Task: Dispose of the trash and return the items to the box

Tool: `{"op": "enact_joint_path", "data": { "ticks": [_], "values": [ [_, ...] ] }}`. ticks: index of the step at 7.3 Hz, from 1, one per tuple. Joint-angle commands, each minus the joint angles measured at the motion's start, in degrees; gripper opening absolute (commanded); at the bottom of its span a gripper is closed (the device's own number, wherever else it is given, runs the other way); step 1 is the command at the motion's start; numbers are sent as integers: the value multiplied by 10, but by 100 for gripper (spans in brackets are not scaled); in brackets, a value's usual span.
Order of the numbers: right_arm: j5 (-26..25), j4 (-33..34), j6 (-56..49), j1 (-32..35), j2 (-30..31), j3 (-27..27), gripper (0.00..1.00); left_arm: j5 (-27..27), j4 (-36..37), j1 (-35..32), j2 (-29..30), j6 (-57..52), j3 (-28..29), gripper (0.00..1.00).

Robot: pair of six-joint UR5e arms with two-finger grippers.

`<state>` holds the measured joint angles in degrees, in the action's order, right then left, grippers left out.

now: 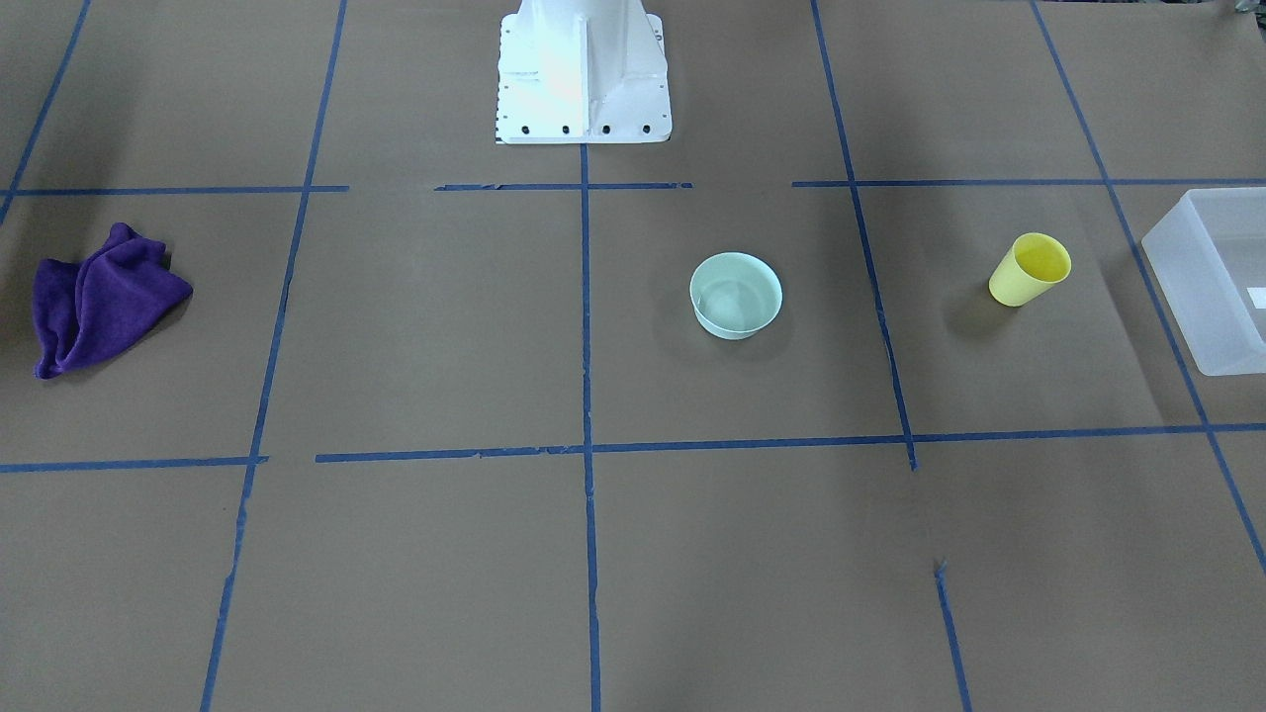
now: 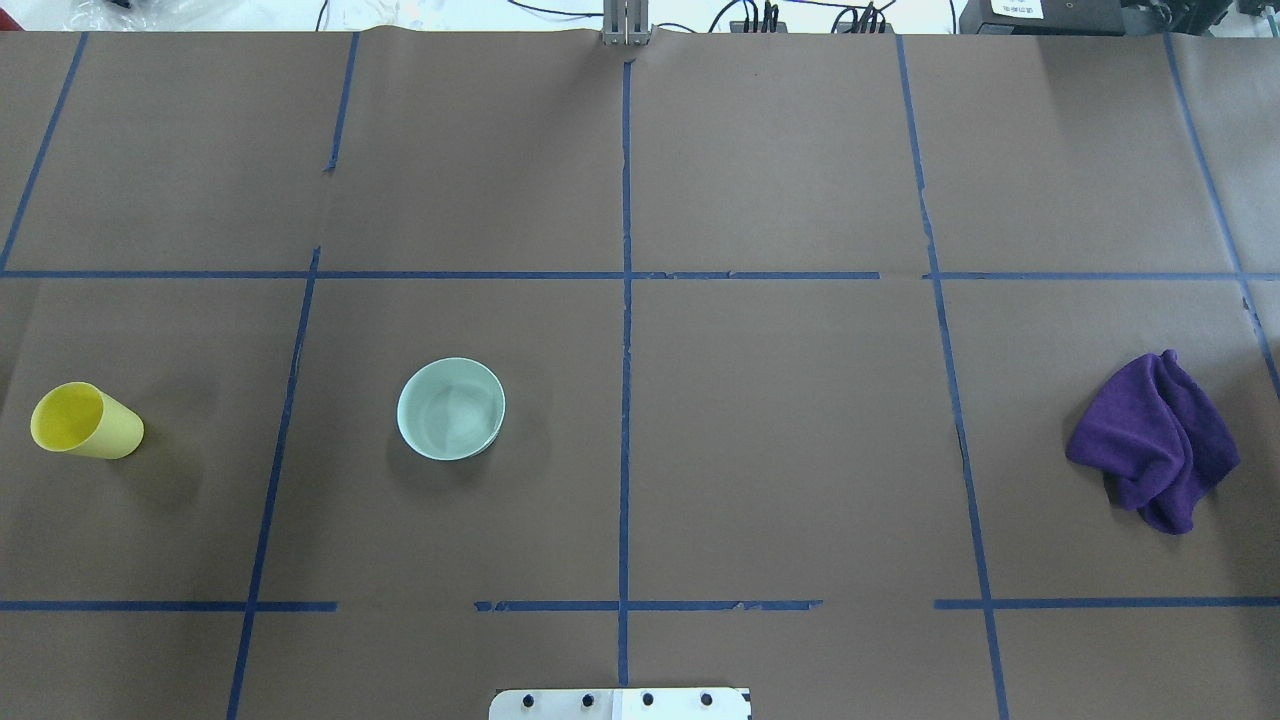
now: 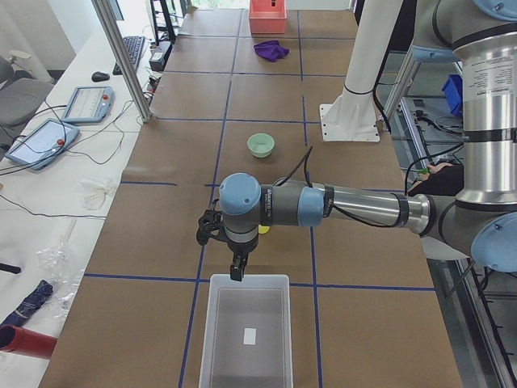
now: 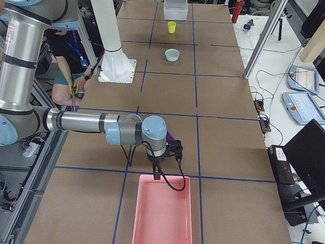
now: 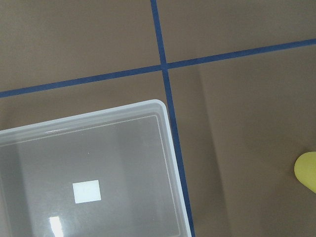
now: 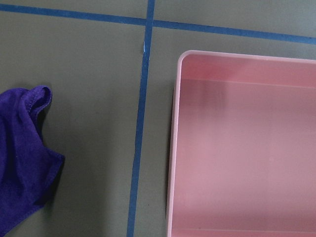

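Observation:
The pale mint-green bowl (image 1: 736, 295) stands upright and empty near the table's middle; it also shows in the overhead view (image 2: 451, 408). A yellow cup (image 1: 1031, 269) stands between it and the frosted white box (image 1: 1187, 287) at the table's left end. My left gripper (image 3: 237, 271) hangs over the near rim of the box (image 3: 208, 331), which holds only a white label (image 5: 86, 191). My right gripper (image 4: 157, 175) hangs over the edge of a pink bin (image 4: 162, 213). I cannot tell whether either gripper is open or shut.
A crumpled purple cloth (image 2: 1155, 440) lies at the table's right end, beside the pink bin (image 6: 242, 148). The white robot base (image 1: 582, 74) stands at the table's robot-side edge. Blue tape lines cross the brown table. A person (image 4: 71, 56) sits behind the robot.

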<state>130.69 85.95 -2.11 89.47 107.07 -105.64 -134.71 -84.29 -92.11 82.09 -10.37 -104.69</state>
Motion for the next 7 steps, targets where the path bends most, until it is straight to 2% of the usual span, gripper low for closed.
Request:
{"op": "enact_joint_path", "data": {
  "ticks": [1,5,6,7],
  "values": [
    [0,-7,-2,1,0,0,100,2,-2,0,4,-1,-2,100],
    [6,-40,-4,0,0,7,100,14,-27,10,10,-1,1,100],
    [-3,-83,-4,-10,-3,7,100,14,-28,11,21,-2,0,100],
    [-46,-157,2,-35,-4,7,100,9,-33,11,52,3,5,100]
  ]
}}
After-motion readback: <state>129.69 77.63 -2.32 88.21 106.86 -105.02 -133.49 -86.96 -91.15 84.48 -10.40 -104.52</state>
